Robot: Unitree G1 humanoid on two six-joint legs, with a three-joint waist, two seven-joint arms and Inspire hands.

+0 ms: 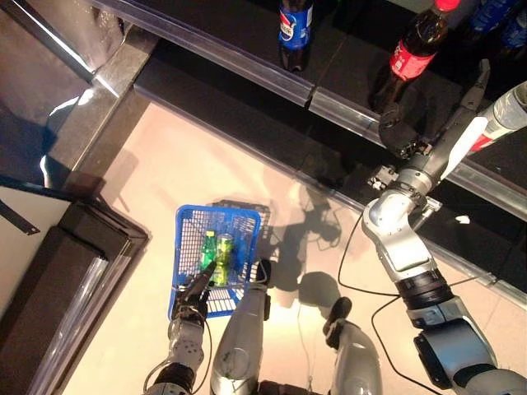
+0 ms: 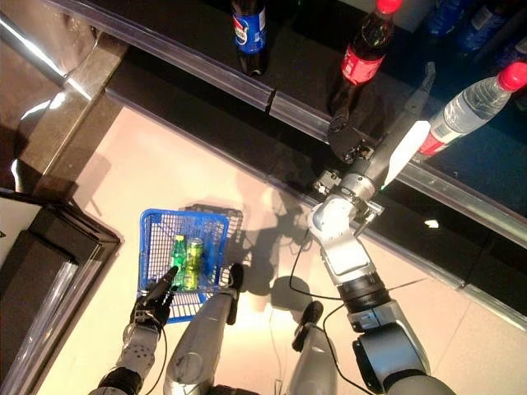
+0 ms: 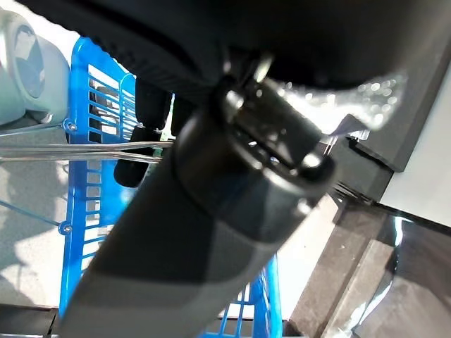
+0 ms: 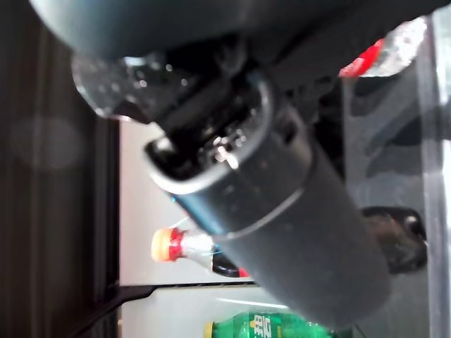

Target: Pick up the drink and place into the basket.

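Observation:
A clear drink bottle point(image 2: 472, 104) with a red cap and red label stands on the dark shelf point(image 2: 288, 58). My right hand point(image 2: 380, 161) reaches onto the shelf just left of that bottle, open, with straight fingers point(image 2: 421, 89) alongside it. The blue wire basket point(image 1: 188, 247) hangs above the pale floor, holding a green bottle point(image 1: 208, 250) and a green can point(image 1: 224, 255). My left hand point(image 1: 196, 298) is at the basket's near side, its fingers point(image 3: 146, 113) curled by the wire handle point(image 3: 63, 148).
A blue-labelled cola bottle point(image 1: 294, 28) and a red-labelled cola bottle point(image 1: 417, 48) stand on the shelf behind a metal rail point(image 1: 247, 81). More blue-labelled bottles point(image 1: 496, 15) stand at the far right. A dark cabinet point(image 1: 74, 280) flanks the floor at left.

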